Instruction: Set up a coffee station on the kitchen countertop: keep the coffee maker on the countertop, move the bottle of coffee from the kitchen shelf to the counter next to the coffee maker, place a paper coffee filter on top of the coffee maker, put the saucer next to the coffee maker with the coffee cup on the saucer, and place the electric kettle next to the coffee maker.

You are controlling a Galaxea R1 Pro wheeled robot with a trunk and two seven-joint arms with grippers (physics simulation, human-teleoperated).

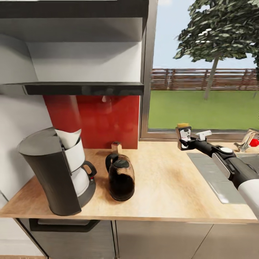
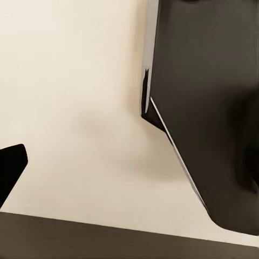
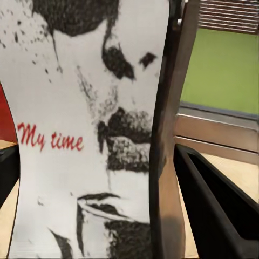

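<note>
Right gripper (image 1: 184, 138), jaws clenched on the bottle (image 1: 184, 136), above the countertop (image 1: 165, 187) by the window | we should carry it upright toward the maker (image 1: 57, 172) | left jaws: cannot tell

light wooden countertop (image 1: 169, 187) | glossy red backsplash panel (image 1: 108, 118) | dark wall shelf (image 1: 82, 88) | large window (image 1: 205, 68): lawn, fence, tree
</note>
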